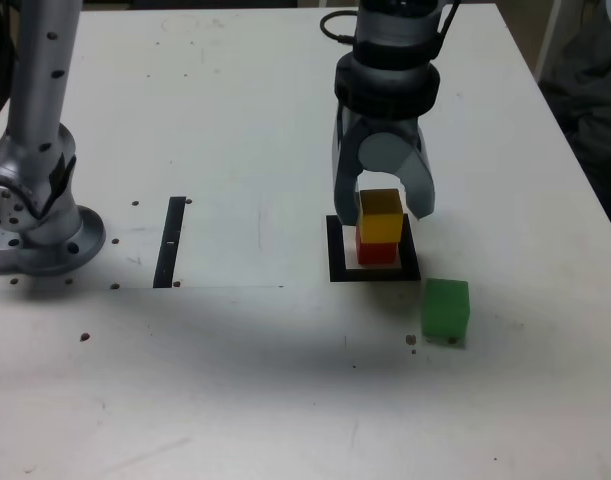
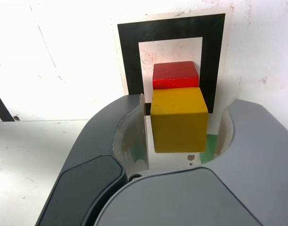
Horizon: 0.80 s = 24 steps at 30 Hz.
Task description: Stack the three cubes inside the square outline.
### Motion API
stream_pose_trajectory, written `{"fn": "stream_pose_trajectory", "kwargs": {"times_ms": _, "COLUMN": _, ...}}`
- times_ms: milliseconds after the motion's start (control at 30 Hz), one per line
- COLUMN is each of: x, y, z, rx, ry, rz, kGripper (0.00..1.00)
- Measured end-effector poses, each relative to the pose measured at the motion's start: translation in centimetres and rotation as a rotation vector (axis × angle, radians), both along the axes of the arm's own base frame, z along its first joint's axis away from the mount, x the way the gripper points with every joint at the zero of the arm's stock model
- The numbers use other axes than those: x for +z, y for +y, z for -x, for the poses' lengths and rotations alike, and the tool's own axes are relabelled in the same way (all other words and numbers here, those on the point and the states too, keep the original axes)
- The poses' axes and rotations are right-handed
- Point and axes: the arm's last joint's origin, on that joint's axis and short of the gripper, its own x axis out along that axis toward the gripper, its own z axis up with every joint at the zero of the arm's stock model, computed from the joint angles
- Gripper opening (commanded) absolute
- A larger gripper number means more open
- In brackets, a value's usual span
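Tool (image 1: 383, 205) jaws stand wide apart around one yellow cube (image 1: 380, 215), touching neither side, stacked on one red cube (image 1: 375, 250) inside one square outline (image 1: 374, 272); one green cube (image 1: 445, 309) sits apart.

A robotics lab bench, by the look of it. A plain white table (image 1: 235, 120), scuffed and dotted with small dark specks, carries a metal arm mount (image 1: 40, 215) bolted down well off to the exterior view's left of the gripper (image 1: 383, 205). Directly under the gripper a black square outline (image 1: 373, 270) is marked on the surface, and a thin black strip (image 1: 171, 240) lies between mount and gripper. Plain coloured cubes (image 1: 380, 228) serve as test pieces.
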Motion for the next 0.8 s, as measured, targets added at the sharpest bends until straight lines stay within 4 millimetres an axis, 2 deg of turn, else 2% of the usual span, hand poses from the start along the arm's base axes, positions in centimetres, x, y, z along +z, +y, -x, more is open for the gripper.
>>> {"fn": "stream_pose_trajectory", "kwargs": {"times_ms": 167, "x": 0.3, "y": 0.1, "z": 0.2, "rx": -0.001, "ry": -0.007, "rz": -0.020, "kGripper": 1.00}}
{"fn": "stream_pose_trajectory", "kwargs": {"times_ms": 333, "x": 1.9, "y": 0.2, "z": 0.9, "rx": -0.001, "ry": -0.035, "rz": -0.074, "kGripper": 1.00}}
{"fn": "stream_pose_trajectory", "kwargs": {"times_ms": 567, "x": 4.5, "y": -1.5, "z": 0.8, "rx": -0.035, "ry": -0.082, "rz": -0.126, "kGripper": 0.99}}
{"fn": "stream_pose_trajectory", "kwargs": {"times_ms": 800, "x": 4.6, "y": -3.8, "z": -0.4, "rx": -0.064, "ry": -0.058, "rz": -0.120, "kGripper": 1.00}}
